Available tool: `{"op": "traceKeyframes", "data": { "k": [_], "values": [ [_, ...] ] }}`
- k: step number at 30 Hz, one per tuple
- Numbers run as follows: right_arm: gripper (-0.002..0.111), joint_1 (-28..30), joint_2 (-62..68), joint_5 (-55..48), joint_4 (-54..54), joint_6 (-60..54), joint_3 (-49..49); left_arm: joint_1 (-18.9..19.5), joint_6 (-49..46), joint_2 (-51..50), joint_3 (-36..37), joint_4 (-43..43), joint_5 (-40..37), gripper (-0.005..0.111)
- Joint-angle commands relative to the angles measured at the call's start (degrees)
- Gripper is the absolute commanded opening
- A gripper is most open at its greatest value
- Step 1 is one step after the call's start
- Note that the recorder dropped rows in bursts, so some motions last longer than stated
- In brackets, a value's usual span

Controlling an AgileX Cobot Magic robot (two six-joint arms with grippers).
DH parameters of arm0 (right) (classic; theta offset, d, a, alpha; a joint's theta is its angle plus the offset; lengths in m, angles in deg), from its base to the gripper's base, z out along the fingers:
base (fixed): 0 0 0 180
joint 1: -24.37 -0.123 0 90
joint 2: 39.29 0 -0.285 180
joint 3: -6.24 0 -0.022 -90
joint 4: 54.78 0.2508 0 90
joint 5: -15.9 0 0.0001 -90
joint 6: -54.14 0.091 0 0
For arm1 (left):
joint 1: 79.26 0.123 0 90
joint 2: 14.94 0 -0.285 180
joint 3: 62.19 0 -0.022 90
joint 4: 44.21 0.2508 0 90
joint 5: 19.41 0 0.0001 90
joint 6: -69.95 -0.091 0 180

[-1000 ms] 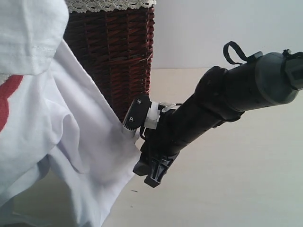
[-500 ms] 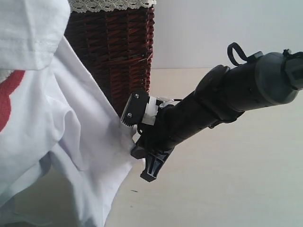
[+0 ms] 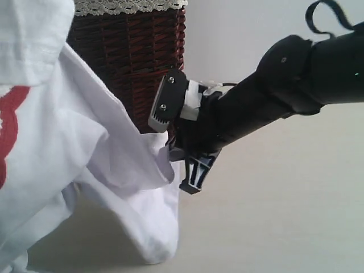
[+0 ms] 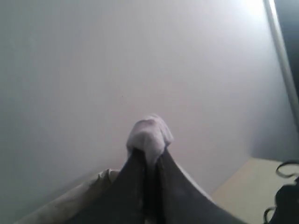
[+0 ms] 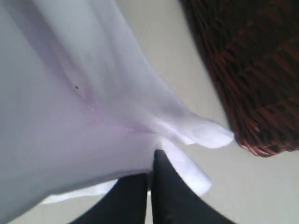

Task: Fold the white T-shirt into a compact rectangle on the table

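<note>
Right wrist view, nearest: shows right gripper clamped on an edge of the white T-shirt, dark fingers pressed together, cloth bunched at the tips. Past that, shows pale table and a corner of the dark red-brown wicker basket, near the pinched cloth.

Left wrist view: shows left gripper squeezed tight on a small white wad of shirt, held up against a pale wall. Catches a sliver of table in one corner.

Exterior view: puts shirt closest to camera, on the left, hanging in loose folds. Cannot tell if the lower end is on the table or just above it. Shows red band at the far left edge. Behind that, has right arm reaching in from the right, with the grip at the shirt's right edge, above the table. Farthest: basket upright behind shirt, lace trim on rim, then wall.
</note>
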Motion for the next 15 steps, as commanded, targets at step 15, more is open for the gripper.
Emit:
{"op": "traceKeyframes", "data": {
  "k": [15],
  "values": [
    [0.000, -0.02, -36.77, -22.06, -71.21, 59.43, 7.44, -0.02, 20.68, -6.22, -0.52, 50.64, -0.52, 0.000]
  ]
}}
